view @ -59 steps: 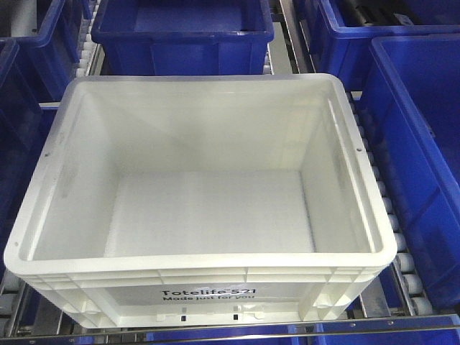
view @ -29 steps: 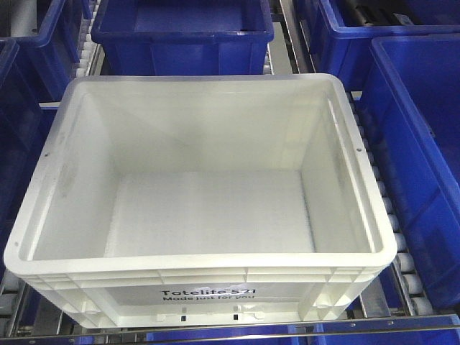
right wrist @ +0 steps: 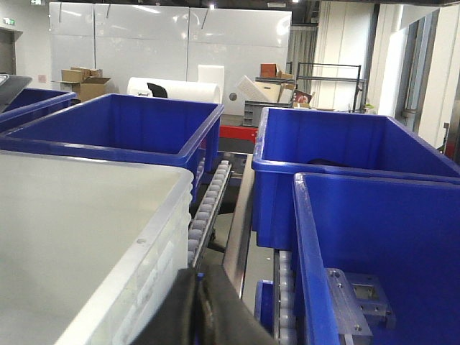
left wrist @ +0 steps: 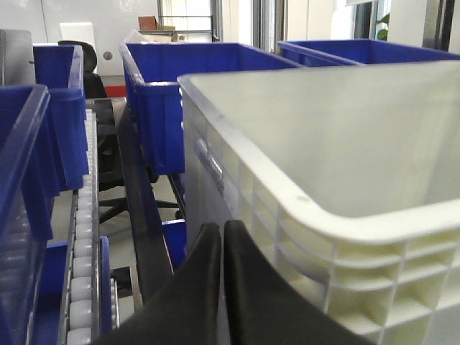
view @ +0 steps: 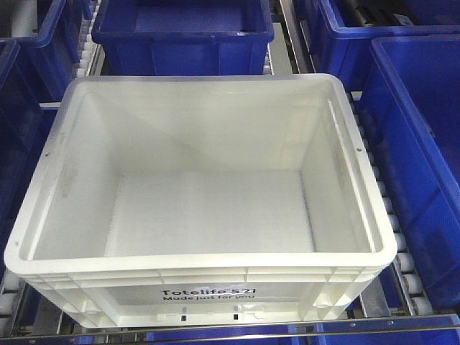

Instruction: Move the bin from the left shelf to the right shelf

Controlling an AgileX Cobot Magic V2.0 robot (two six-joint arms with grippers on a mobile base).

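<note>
Front camera looking steeply down, close, into the white bin (view: 208, 208), left wrist view low and level along its left outer wall past the left claw (left wrist: 221, 237), right wrist view likewise along its right side, past the right claw (right wrist: 198, 284), all three sharing the bin's rim.

Dark blue bins (left wrist: 169, 100) stand ahead of and beside each gripper. White conveyor rollers (right wrist: 205, 208) run forward past them. Cardboard boxes (right wrist: 80, 80) sit far ahead by the wall.
</note>
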